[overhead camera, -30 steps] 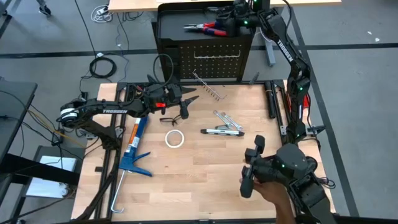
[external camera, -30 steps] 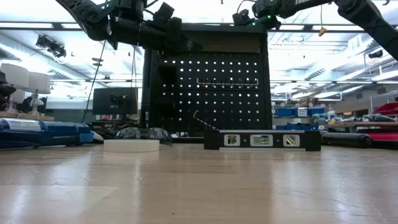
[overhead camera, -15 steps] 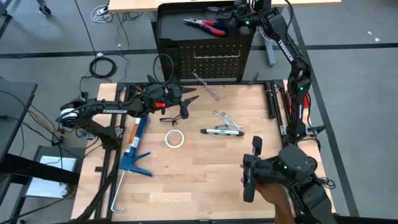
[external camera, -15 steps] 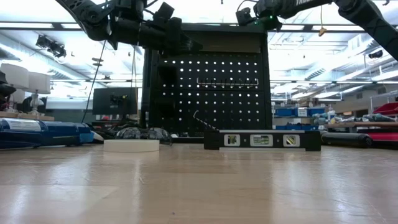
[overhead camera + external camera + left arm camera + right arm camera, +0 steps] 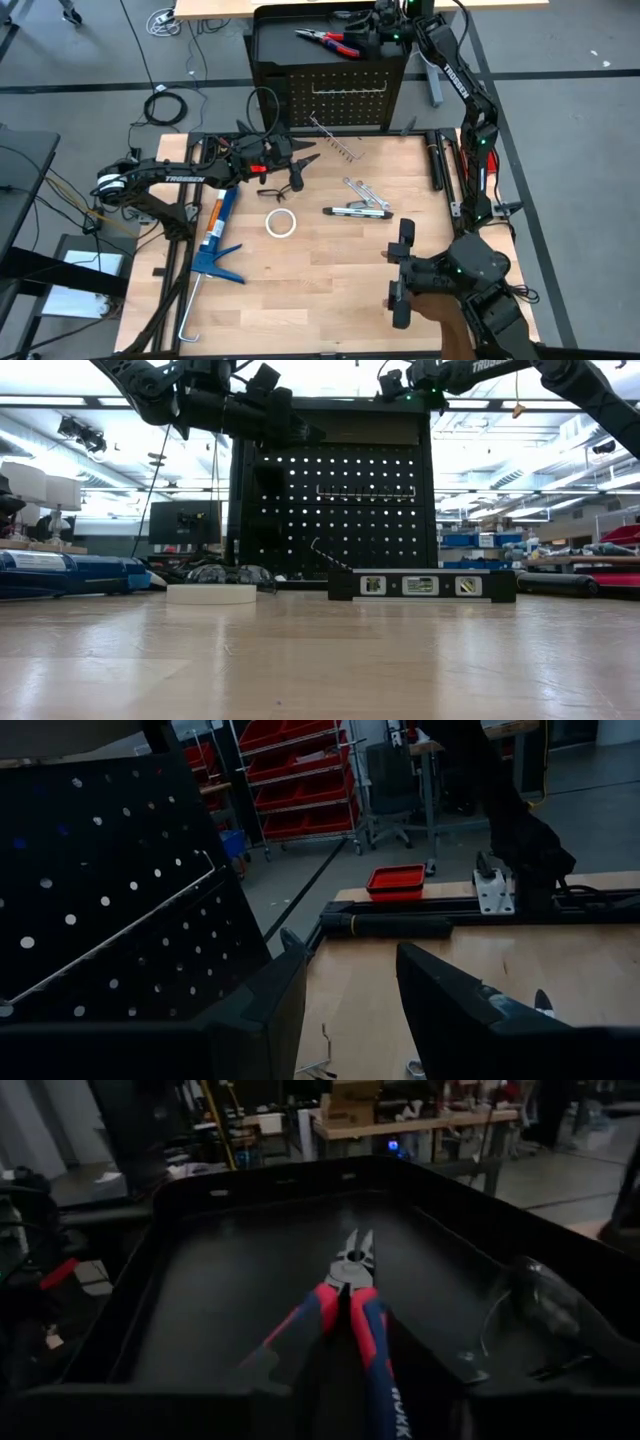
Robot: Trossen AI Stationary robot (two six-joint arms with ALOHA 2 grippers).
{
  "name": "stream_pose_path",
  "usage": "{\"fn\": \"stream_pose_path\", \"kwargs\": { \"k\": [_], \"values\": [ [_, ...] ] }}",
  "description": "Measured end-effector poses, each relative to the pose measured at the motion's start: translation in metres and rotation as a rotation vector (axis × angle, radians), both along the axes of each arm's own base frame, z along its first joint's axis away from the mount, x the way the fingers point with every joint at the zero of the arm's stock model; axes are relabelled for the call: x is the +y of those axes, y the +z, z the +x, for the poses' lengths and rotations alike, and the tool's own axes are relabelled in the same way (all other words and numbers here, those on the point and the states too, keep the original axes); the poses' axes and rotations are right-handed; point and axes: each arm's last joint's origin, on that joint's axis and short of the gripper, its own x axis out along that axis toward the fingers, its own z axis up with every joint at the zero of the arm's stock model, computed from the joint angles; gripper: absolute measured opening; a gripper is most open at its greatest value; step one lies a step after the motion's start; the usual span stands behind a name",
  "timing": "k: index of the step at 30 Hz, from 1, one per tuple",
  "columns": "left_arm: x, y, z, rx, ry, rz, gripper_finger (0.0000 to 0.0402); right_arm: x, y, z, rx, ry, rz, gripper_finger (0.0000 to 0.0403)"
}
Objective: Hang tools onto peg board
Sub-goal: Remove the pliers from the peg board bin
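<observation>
From above, the right hand (image 5: 372,40) hovers over the peg board's (image 5: 330,95) tray top at the desk's (image 5: 330,290) far edge, just behind the pliers (image 5: 328,40) lying there. The right wrist view shows its fingers parted around the pliers' handles. The left wrist view shows the left hand (image 5: 350,985) open and empty beside the peg board.
</observation>
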Motion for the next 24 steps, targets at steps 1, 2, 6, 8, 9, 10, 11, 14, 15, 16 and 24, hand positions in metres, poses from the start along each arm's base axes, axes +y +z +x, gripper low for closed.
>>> {"fn": "stream_pose_path", "kwargs": {
  "k": [1, 2, 6, 8, 9, 10, 11, 14, 15, 16, 24],
  "values": [
    [0.0000, 0.0000, 0.0000, 0.000, 0.000, 0.000, 0.0161, 0.0001, 0.0002, 0.0000, -0.001, 0.005, -0.003, 0.0140],
    [0.0000, 0.0000, 0.0000, 0.000, 0.000, 0.000, 0.0161, -0.0001, 0.0005, 0.0003, -0.007, 0.012, -0.011, 0.0152],
    [0.0000, 0.0001, 0.0000, -0.001, 0.000, 0.001, 0.0161, 0.0005, -0.0001, 0.0008, -0.012, 0.030, 0.016, 0.0186],
    [0.0000, 0.0002, 0.0000, -0.001, 0.000, 0.001, 0.0161, 0.0010, -0.0011, 0.0004, -0.004, 0.025, 0.033, 0.0193],
    [0.0000, 0.0003, 0.0000, -0.003, 0.000, 0.001, 0.0161, 0.0012, -0.0016, 0.0000, 0.004, 0.014, 0.040, 0.0194],
    [0.0000, 0.0004, 0.0000, -0.004, 0.000, 0.001, 0.0161, 0.0013, -0.0021, -0.0002, 0.011, -0.001, 0.046, 0.0194],
    [0.0000, 0.0004, 0.0000, -0.004, 0.000, 0.001, 0.0161, 0.0012, -0.0024, -0.0005, 0.017, -0.020, 0.052, 0.0193],
    [0.0000, 0.0006, 0.0000, -0.006, 0.000, 0.001, 0.0161, 0.0008, -0.0038, -0.0016, 0.039, -0.081, 0.076, 0.0185],
    [0.0000, 0.0005, 0.0000, -0.006, 0.000, 0.001, 0.0161, 0.0008, -0.0043, -0.0024, 0.046, -0.093, 0.082, 0.0181],
    [0.0000, 0.0004, 0.0000, -0.004, 0.000, 0.000, 0.0161, 0.0008, -0.0048, -0.0031, 0.053, -0.100, 0.089, 0.0177],
    [0.0000, 0.0009, 0.0000, -0.009, 0.000, 0.001, 0.0161, 0.0022, -0.0087, -0.0079, 0.100, -0.109, 0.128, 0.0158]
  ]
}}
